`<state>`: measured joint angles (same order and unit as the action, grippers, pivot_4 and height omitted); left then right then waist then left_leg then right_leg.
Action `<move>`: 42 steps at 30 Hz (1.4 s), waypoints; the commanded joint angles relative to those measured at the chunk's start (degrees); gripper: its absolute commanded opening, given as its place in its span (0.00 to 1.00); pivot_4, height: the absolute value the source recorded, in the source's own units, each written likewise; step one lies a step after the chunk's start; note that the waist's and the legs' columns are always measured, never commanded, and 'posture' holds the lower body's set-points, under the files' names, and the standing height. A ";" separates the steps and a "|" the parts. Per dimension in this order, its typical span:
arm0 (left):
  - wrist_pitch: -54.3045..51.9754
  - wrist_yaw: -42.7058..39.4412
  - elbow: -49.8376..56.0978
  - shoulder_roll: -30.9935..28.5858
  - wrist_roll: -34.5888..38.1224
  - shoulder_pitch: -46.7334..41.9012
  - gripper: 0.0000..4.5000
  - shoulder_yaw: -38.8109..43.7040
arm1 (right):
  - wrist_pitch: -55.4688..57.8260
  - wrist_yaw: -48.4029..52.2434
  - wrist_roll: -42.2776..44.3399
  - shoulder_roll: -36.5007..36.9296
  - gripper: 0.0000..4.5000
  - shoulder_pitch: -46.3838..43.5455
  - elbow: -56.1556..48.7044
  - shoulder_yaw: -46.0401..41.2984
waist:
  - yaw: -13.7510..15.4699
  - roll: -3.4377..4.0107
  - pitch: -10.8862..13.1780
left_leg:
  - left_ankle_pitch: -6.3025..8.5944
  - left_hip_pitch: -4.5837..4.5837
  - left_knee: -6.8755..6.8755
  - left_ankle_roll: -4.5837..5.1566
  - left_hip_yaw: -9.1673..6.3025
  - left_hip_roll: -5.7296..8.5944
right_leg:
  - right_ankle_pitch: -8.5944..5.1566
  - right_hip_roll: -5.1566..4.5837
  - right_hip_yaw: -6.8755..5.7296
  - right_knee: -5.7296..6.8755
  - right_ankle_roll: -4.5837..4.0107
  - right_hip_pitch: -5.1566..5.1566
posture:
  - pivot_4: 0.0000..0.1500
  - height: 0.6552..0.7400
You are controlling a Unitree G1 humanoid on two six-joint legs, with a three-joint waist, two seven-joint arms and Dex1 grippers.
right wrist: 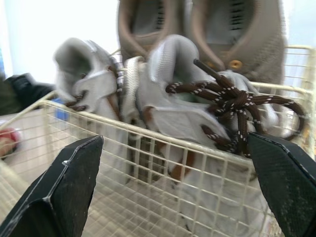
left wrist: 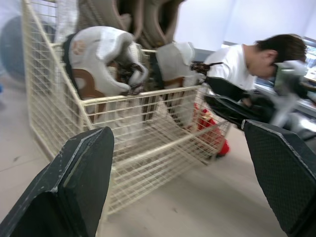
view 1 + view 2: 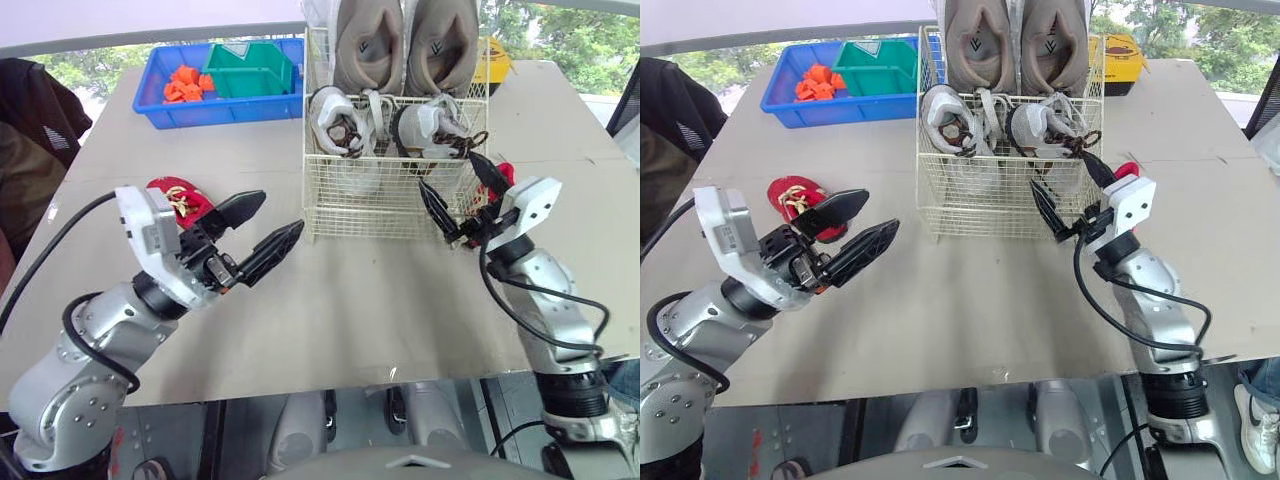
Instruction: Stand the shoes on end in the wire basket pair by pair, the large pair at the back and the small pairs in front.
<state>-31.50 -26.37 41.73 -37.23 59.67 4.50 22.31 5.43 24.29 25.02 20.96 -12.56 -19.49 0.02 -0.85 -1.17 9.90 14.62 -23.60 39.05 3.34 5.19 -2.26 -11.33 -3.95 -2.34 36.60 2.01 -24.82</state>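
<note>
The wire basket [image 3: 372, 205] stands mid-table. A large tan pair [image 3: 400, 45] stands on end at its back, and a small grey-white pair [image 3: 345, 128] with brown laces stands in front. One red shoe [image 3: 178, 198] lies on the table to the basket's left, just behind my left gripper [image 3: 281, 212], which is open and empty. Another red shoe [image 3: 506, 172] peeks out at the basket's right front corner. My right gripper [image 3: 446, 170] is open and empty against that corner, with its fingers [image 1: 74, 182] facing the grey shoes.
A blue bin [image 3: 160, 105] with orange pieces and a green tray sits at the back left. A yellow object [image 3: 497, 62] lies behind the basket. A dark garment [image 3: 25, 120] hangs past the table's left edge. A person [image 2: 264, 54] shows beyond the basket.
</note>
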 commanded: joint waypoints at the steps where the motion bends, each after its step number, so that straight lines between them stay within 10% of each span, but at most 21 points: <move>1: 0.96 3.30 0.07 1.25 -1.13 -0.10 1.00 0.98 | 6.36 3.63 5.80 5.45 1.00 -1.31 -7.44 -3.88 | 0.21 0.02 0.01 | 0.00 -0.02 0.00 0.00 -0.01 0.00 | 0.00 0.00 -0.01 0.00 -0.01 -0.01 | 1.00 1.00; 7: -0.74 16.05 -0.32 5.57 -2.05 4.69 1.00 6.24 | 14.86 19.92 20.55 18.43 1.00 -2.54 -15.90 -5.53 | 0.19 -0.02 0.03 | 0.05 -0.11 0.00 0.09 -0.03 0.01 | 0.00 -0.02 -0.02 -0.13 -0.01 -0.02 | 1.00 1.00; 15: -5.14 27.64 -0.62 6.50 -8.54 7.33 1.00 5.81 | 17.59 24.55 19.30 19.94 1.00 -8.16 -14.38 -1.01 | 0.81 -0.13 0.01 | 0.07 -0.13 0.00 0.11 -0.11 0.02 | 0.00 -0.08 -0.11 -0.26 -0.01 0.03 | 1.00 1.00; 31: -8.03 46.39 -20.93 18.09 -32.62 -14.72 1.00 -9.26 | 18.18 26.74 16.74 17.40 1.00 -9.92 -15.36 0.47 | 1.89 -0.23 -0.02 | 0.07 -0.22 0.01 0.15 -0.13 0.09 | 0.05 -0.07 -0.19 -0.37 -0.05 0.09 | 1.00 1.00; 42: 15.80 37.90 -27.64 24.00 -43.00 -15.83 0.32 -9.54 | 18.88 26.93 15.28 17.52 1.00 -10.43 -14.57 1.01 | 1.76 -0.26 -0.03 | 0.09 -0.25 0.05 0.17 -0.18 0.06 | 0.07 -0.17 -0.27 -0.37 -0.08 0.10 | 1.00 1.00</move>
<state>-22.42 13.77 10.93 -12.85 18.89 -11.81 11.84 24.70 50.84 40.65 38.00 -22.01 -33.10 1.74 0.91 -1.43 9.87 14.71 -23.86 39.09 3.52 5.02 -2.21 -11.26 -4.13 -2.61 36.22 1.94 -24.72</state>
